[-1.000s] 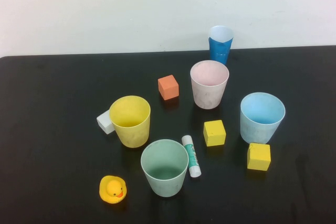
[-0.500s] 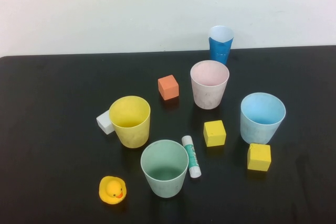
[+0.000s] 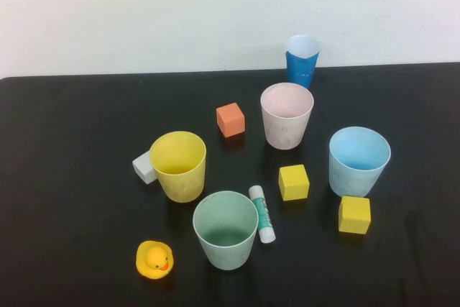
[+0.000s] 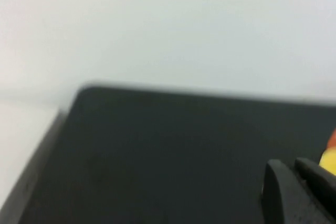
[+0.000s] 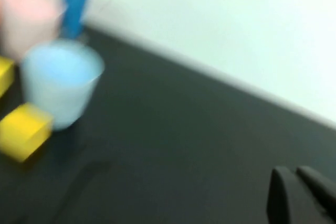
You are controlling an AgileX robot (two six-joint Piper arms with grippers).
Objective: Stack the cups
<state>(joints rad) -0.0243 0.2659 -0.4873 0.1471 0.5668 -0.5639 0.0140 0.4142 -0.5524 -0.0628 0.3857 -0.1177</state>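
Note:
Four wide cups stand upright and apart on the black table [image 3: 72,141]: a yellow cup [image 3: 178,165] at left centre, a mint green cup [image 3: 225,229] near the front, a pale pink cup [image 3: 287,114] further back, and a light blue cup [image 3: 359,160] on the right. The right wrist view also catches the light blue cup [image 5: 60,82] and the pink cup [image 5: 26,17]. Neither arm shows in the high view. My left gripper [image 4: 294,170] is shut, empty, over bare table. My right gripper [image 5: 295,176] is shut too, holding nothing, well away from the blue cup.
A narrow dark-blue cup [image 3: 302,60] stands at the back. Scattered around are an orange cube [image 3: 230,119], two yellow cubes [image 3: 293,182] [image 3: 354,214], a white block [image 3: 144,167], a glue stick [image 3: 261,213] and a rubber duck [image 3: 154,259].

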